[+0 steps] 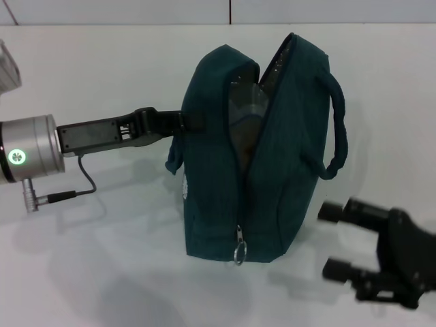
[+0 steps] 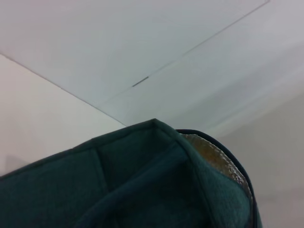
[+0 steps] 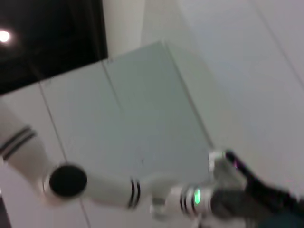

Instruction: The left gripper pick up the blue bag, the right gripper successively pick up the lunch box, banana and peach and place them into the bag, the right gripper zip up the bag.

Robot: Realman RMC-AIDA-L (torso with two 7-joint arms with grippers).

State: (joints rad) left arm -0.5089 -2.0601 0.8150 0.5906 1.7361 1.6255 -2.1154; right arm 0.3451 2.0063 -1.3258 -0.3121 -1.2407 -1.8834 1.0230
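Observation:
The blue bag (image 1: 272, 170) stands upright on the white table, its top gaping open so the silver foil lining (image 1: 248, 109) shows. Its ring zipper pull (image 1: 239, 253) hangs low on the front end. My left gripper (image 1: 187, 122) reaches in from the left and is shut on the bag's upper left side. In the left wrist view the bag's fabric (image 2: 142, 190) and foil lining (image 2: 218, 161) fill the lower part. My right gripper (image 1: 330, 242) hovers low, to the right of the bag and apart from it, open and empty. The lunch box shows inside the open bag; the banana and peach are out of view.
One loop handle (image 1: 338, 122) hangs over the bag's right side. The white table (image 1: 102, 272) spreads around the bag. A cable (image 1: 82, 180) trails from my left wrist. The right wrist view shows my left arm (image 3: 118, 190) and walls.

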